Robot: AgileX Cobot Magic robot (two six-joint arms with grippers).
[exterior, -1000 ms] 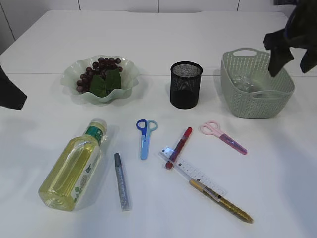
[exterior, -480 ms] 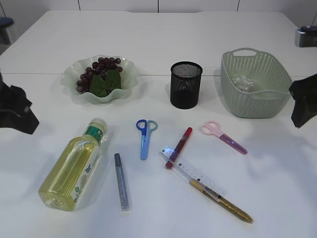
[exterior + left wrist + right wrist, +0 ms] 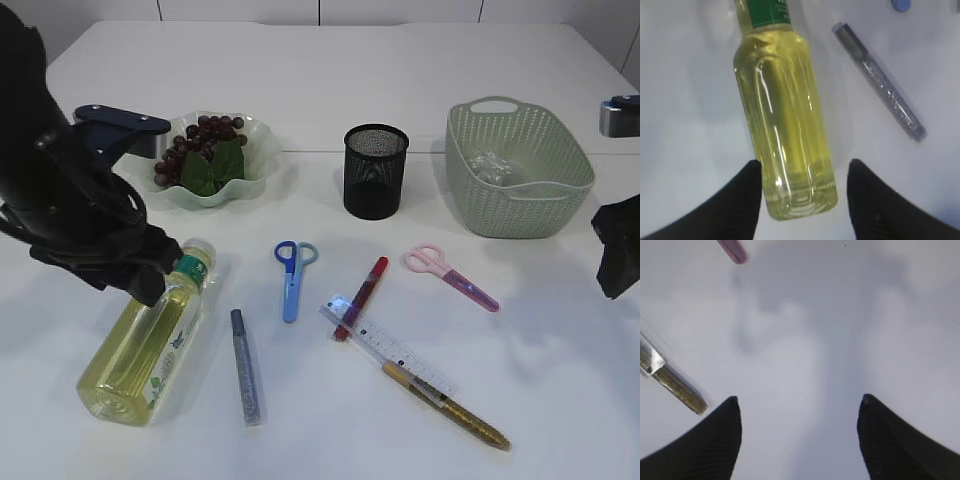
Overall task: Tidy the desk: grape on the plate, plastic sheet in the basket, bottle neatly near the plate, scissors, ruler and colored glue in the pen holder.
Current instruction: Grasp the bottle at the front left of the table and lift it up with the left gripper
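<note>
The left gripper (image 3: 802, 200) hung above the bottle (image 3: 145, 340), its jaws spread wide to either side of the bottle's base and holding nothing. The bottle lay on its side on the white table (image 3: 330, 80), filled with yellow liquid, its cap pointing toward one o'clock; its green neck label carried white lettering too blurred to read. At twelve o'clock from the bottle stood the plate (image 3: 150, 185), a pale green scalloped dish with the grape (image 3: 205, 135) and its leaves on it. Just beside the bottle, at three o'clock, lay a silver glitter glue pen (image 3: 245, 368). At one o'clock from that pen lay the blue scissors (image 3: 292, 272), handles toward twelve o'clock. The black mesh pen holder (image 3: 376, 170) stood upright at one o'clock from the blue scissors. A red glue pen (image 3: 363, 295) lay across the upper end of the clear ruler (image 3: 395, 350), whose printed scale was too small to read; a gold glitter glue pen (image 3: 450, 408) crossed the ruler's lower end. The pink scissors (image 3: 448, 275) lay at two o'clock from the ruler. The green basket (image 3: 520, 205) stood at one o'clock from the pink scissors, with the crumpled plastic sheet (image 3: 492, 163) inside. The right gripper (image 3: 799, 440) hung at the right edge, jaws wide apart over bare table and holding nothing.
</note>
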